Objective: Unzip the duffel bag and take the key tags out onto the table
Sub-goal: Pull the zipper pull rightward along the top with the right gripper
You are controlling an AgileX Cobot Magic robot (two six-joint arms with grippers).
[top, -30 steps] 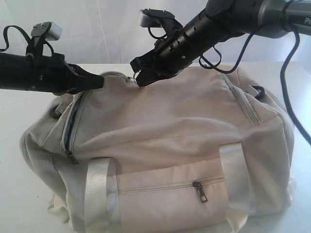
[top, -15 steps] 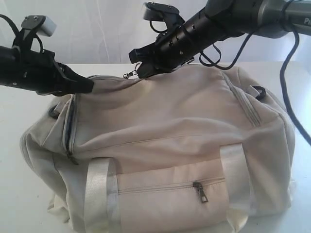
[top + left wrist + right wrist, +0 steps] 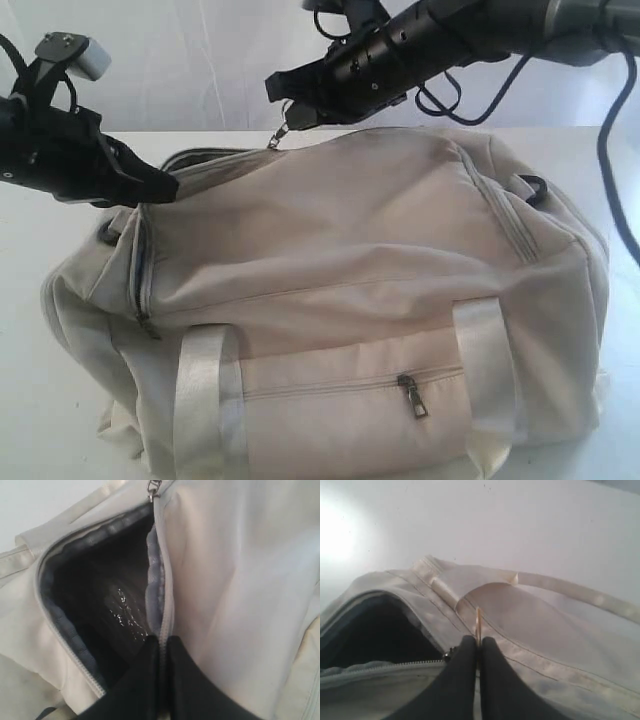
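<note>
While the duffel bag (image 3: 380, 260) sits slumped across the white worktop (image 3: 30, 400), its top zip gapes at one end onto dark lining; no key tags show inside. The right hand (image 3: 288, 110) is clamped on the metal zip pull (image 3: 277, 135), and the left hand (image 3: 167, 188) is pinched on the fabric edge beside the teeth. Risk: the thin, smooth pull slips free, or the soft cream cloth bunches and jams the slider.
</note>
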